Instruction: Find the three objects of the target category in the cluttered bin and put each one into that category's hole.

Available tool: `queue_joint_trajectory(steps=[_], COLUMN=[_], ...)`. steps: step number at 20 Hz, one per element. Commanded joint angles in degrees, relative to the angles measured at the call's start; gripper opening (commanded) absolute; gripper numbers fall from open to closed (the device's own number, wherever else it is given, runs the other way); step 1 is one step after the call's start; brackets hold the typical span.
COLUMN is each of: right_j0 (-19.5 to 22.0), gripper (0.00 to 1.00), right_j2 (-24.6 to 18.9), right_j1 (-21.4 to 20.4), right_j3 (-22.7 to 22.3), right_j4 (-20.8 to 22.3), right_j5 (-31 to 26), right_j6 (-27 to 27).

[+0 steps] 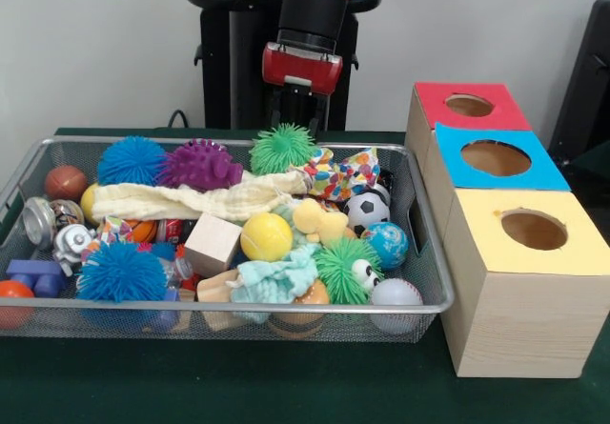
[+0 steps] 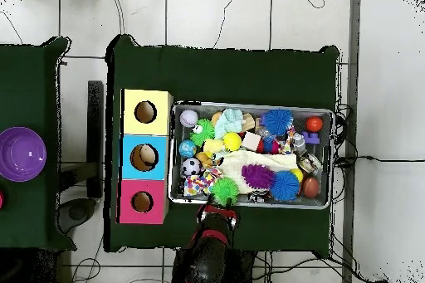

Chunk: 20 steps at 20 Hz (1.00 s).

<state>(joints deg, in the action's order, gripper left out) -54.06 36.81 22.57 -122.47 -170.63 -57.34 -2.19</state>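
Tool (image 1: 298,110) top centre behind bin (image 1: 431,305), its jaws open; dotted fabric (image 1: 341,173) just below.

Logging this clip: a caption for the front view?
Arm above the full bin; dotted cloth at its far edge, three boxes alongside.

Room's evenly lit, soft light from above, no hard shadows. Front view: wall behind looks flat grey-white, slightly dim. Faint shadow under the bin (image 1: 29,171) rim on the green desk (image 1: 286,386); the yellow-topped box (image 1: 529,281) has its front face a bit darker than its top. Small glare spots on the shiny silver toy (image 1: 43,219) at the bin's left end. Fine detail soft throughout. Overhead view: bright floor tiles (image 2: 216,14) nearly washed out, desk cloth v. dark, toys small and mushy.
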Motion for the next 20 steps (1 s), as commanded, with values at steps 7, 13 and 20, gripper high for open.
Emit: queue_joint_trajectory(steps=[7, 13, 20], right_j0=[0.64, 1.59, 1.62], gripper=[1.00, 1.00, 1.00], right_j2=[-1.46, -0.90, -0.43], right_j1=[2.02, 0.53, -0.32], right_j3=[8.71, 9.13, 10.84], right_j4=[-0.15, -0.36, -0.96], right_j5=[-3.69, -4.07, -2.17], right_j6=[1.59, 1.39, 0.22])
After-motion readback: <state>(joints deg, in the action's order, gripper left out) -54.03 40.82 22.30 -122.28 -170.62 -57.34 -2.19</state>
